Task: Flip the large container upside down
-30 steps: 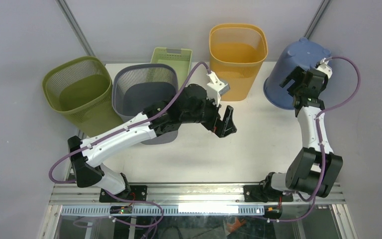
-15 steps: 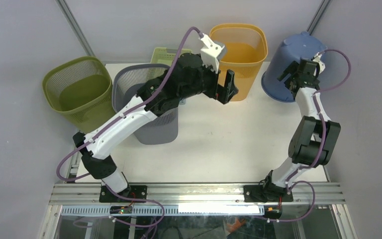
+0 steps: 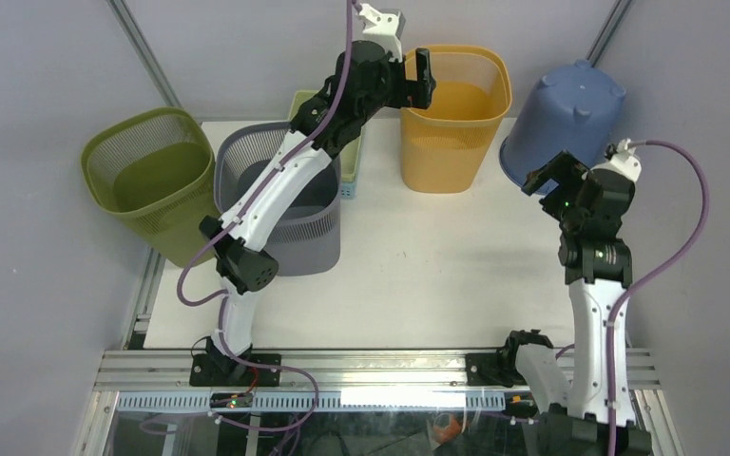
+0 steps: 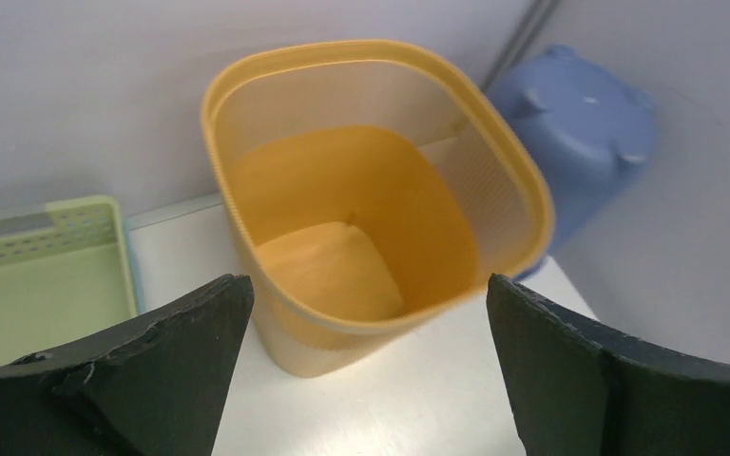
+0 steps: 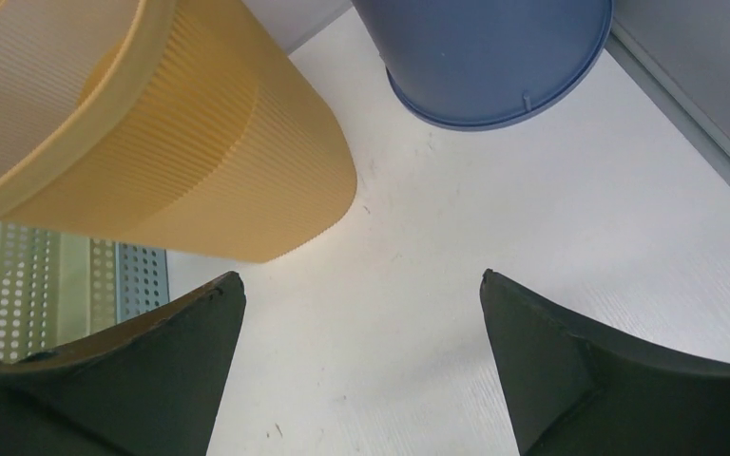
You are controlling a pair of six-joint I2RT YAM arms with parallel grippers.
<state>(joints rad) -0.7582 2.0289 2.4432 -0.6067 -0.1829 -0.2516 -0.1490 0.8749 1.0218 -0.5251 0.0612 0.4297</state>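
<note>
An orange mesh basket [image 3: 454,114] stands upright, mouth up, at the back middle of the table. A blue bucket [image 3: 566,119] stands upside down at the back right, with its footed bottom up and its rim on the table. My left gripper [image 3: 425,78] is open and empty, raised beside the orange basket's left rim. Its wrist view looks down into the basket [image 4: 371,218] between its own tips [image 4: 366,285]. My right gripper [image 3: 547,180] is open and empty, just in front of the blue bucket [image 5: 494,57] and apart from it. The orange basket [image 5: 152,142] lies to its left.
An olive mesh basket [image 3: 147,176] and a grey mesh basket [image 3: 280,185] stand at the left, the left arm reaching over the grey one. A light green tray [image 3: 328,109] lies behind them, also in the left wrist view [image 4: 38,275]. Grey walls and frame posts close the back.
My left arm has risen and swung back from mid-table to the orange basket's rim. My right gripper has drawn back from the blue bucket's rim toward the near side.
</note>
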